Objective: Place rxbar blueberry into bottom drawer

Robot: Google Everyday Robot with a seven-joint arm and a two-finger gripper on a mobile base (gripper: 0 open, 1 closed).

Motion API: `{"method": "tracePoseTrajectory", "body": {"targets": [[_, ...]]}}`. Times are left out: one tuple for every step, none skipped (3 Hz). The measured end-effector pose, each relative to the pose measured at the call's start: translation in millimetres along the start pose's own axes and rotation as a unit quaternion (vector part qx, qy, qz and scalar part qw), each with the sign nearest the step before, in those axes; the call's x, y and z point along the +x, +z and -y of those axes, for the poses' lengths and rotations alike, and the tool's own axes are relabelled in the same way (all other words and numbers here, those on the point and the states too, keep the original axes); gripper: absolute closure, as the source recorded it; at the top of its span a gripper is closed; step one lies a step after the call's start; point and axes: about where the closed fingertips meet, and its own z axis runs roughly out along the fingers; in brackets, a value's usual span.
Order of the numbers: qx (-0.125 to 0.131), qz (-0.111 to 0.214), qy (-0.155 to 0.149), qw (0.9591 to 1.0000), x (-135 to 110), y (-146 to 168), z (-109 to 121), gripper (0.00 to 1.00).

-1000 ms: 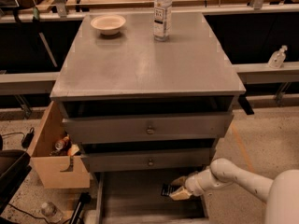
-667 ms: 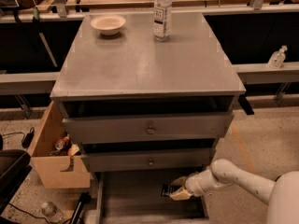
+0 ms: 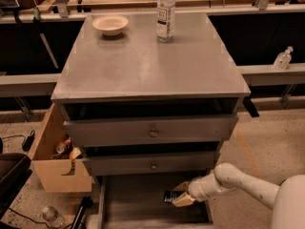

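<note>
A wide grey metal cabinet (image 3: 152, 66) with a flat, dull top fills the middle of the view, rising above and behind the gripper. A white, rounded robot arm (image 3: 248, 187) comes in from the lower right corner and reaches left toward the foot of the cabinet.

The bottom drawer (image 3: 138, 206), a wide shallow grey tray with a flat floor, is pulled out, and its floor lies directly beneath the gripper. Just above the gripper are the two upper grey drawers, each with a small round knob: the middle drawer (image 3: 153, 165) close overhead and the top drawer (image 3: 153, 132) higher up, both partly pulled out.

A tan wooden box (image 3: 52, 168) holding some clutter stands on the floor well to the left of the gripper, against the cabinet's side. On the cabinet top, far above and behind the gripper, stand a clear plastic bottle (image 3: 166, 13) with a white label and, to its left, a pale shallow bowl (image 3: 110, 24).

The two-finger gripper (image 3: 175, 196), with tan fingers, sits over the right part of the open drawer, pointing left. Its fingers are letting go of the rxbar blueberry (image 3: 167, 196), a small flat dark-wrapped bar that juts leftward from the fingertips, above the drawer floor.
</note>
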Motion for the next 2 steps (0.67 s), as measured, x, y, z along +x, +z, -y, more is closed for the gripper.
{"method": "tracePoseTrajectory", "body": {"targets": [[-0.002, 0.0, 0.0, 1.0, -0.2, 2.2, -1.2, 0.16], [-0.004, 0.001, 0.0, 1.0, -0.4, 4.4, -2.6, 0.0]]}}
